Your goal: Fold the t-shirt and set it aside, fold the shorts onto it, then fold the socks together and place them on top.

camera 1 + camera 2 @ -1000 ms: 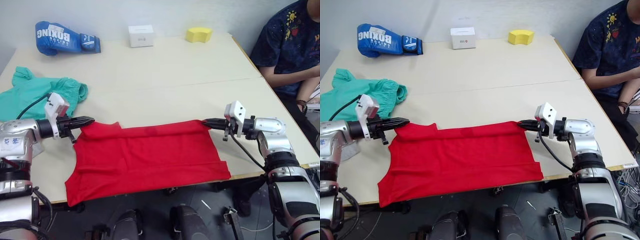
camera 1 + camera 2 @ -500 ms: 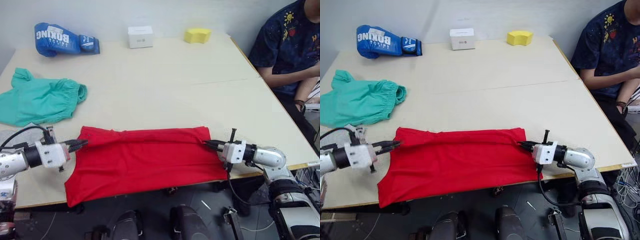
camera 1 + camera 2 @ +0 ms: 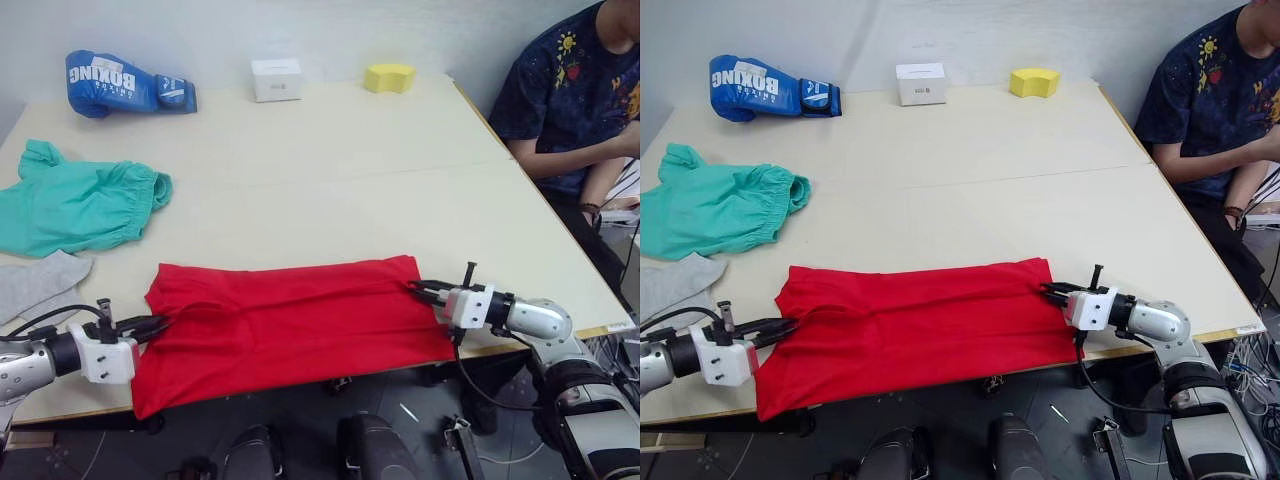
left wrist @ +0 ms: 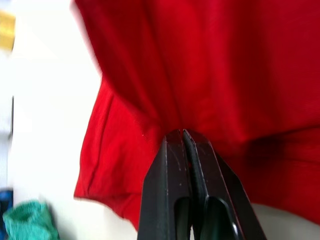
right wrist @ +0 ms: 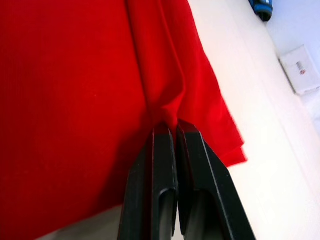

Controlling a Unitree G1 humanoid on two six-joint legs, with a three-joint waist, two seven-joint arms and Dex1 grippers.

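Pale surface (image 3: 330,170) against white wall; person in dark patterned shirt (image 3: 570,90) seated at far right. T-shirt (image 3: 300,325) lies flat along near edge, folded into wide band, near hem overhanging edge. Left tool (image 3: 152,325) pinching t-shirt's left edge, fingers pressed together on cloth. Right tool (image 3: 424,291) pinching right edge likewise. Shorts (image 3: 75,200) bunched at left, far of t-shirt. Socks (image 3: 35,280) at left edge, between shorts and left tool. Boxing glove (image 3: 125,82), white box (image 3: 275,78), yellow block (image 3: 388,76) along far side.
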